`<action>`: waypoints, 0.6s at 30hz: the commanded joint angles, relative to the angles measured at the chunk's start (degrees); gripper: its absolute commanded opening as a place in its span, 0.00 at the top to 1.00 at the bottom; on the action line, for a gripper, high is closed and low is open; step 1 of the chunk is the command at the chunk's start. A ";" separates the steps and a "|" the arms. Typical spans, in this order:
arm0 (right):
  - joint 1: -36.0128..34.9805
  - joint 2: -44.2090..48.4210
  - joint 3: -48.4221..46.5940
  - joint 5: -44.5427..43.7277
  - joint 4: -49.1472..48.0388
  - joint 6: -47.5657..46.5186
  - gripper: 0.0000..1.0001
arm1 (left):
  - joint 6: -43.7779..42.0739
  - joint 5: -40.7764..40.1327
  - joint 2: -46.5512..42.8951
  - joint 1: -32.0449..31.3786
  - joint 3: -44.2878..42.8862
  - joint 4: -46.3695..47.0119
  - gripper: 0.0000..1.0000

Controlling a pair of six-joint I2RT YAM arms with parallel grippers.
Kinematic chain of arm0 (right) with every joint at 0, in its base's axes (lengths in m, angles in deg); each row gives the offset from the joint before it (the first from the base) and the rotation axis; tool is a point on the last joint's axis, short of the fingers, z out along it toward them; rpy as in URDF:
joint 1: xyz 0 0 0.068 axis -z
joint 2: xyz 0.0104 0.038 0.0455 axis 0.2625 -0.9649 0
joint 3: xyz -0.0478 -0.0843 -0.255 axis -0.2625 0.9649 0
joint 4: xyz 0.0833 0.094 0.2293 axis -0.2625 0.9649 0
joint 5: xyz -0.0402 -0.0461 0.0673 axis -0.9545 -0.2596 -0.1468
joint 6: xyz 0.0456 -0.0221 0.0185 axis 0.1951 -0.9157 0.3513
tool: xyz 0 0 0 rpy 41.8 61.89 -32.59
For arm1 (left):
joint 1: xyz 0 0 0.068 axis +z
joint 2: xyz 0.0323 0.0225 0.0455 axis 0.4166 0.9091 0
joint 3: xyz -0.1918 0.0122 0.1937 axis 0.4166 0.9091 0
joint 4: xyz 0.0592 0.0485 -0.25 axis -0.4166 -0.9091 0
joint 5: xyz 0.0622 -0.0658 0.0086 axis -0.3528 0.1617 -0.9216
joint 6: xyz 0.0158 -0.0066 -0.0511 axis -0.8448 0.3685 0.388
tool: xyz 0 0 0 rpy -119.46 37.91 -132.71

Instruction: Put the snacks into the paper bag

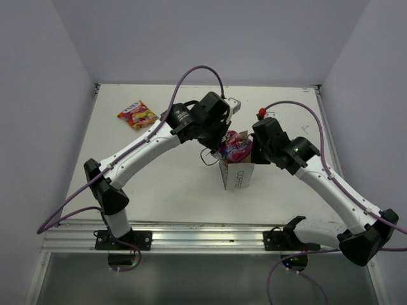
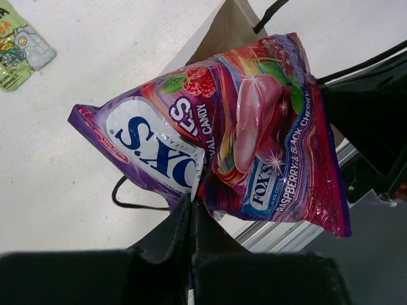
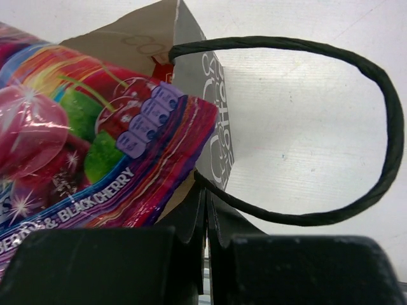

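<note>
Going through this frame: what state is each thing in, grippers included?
paper bag: upright, mouth open
right gripper: shut on the paper bag's rim, beside a cord handle
left gripper: shut on the purple packet's edge
purple packet: held up at the paper bag's mouth, not released
red-yellow packet: lying flat, outside the bag, untouched
pale green packet: lying flat, outside the bag, untouched

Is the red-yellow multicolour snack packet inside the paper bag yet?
No, the red-yellow packet lies flat on the table on the left arm's side, well apart from the paper bag.
</note>
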 commanded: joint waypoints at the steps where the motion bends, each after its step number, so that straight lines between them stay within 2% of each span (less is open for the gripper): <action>1: 0.37 -0.08 -0.33 0.12 -0.10 -0.04 1.00 | -0.26 -4.07 -4.54 -1.23 2.22 -5.68 1.00; 7: 0.37 0.01 0.19 0.91 -0.28 0.14 1.00 | -0.26 -7.33 -5.08 -1.67 0.13 -6.21 1.00; 18: 0.54 0.97 0.28 0.03 -0.10 0.23 1.00 | -0.79 -11.37 1.69 -6.94 -5.68 -6.48 1.00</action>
